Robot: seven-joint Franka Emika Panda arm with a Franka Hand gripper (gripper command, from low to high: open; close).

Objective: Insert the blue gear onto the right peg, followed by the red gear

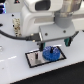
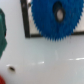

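— Looking at the exterior view, what are you seeing of the blue gear (image 1: 50, 53)?

— It is lying on the grey black-rimmed plate (image 1: 34, 59), toward the exterior view's right end of it. A thin dark pin, the right peg (image 1: 51, 50), is rising through the centre of the gear, so the gear is sitting on this peg.

— And the other pin?

— The shorter pin (image 1: 38, 56) is standing on the same plate, toward the exterior view's left, apart from the gear.

— What is the arm doing?

— The white arm (image 1: 45, 17) is hanging above the plate. The gripper (image 1: 51, 42) is being just over the gear, with dark fingers (image 1: 42, 41) pointing down at each side. They are looking spread, with the gear below them and not between them, but the picture is blurred and I am not fully sure.

— Is the wrist view helping?

— Only a little. The blue gear (image 2: 56, 19) is filling the upper part, its toothed edge showing clearly, with a light hole in the hub. The plate's dark rim (image 2: 25, 19) is showing beside it. A small piece of red (image 2: 1, 80) is peeking at the corner; it may be the red gear, but I cannot tell.
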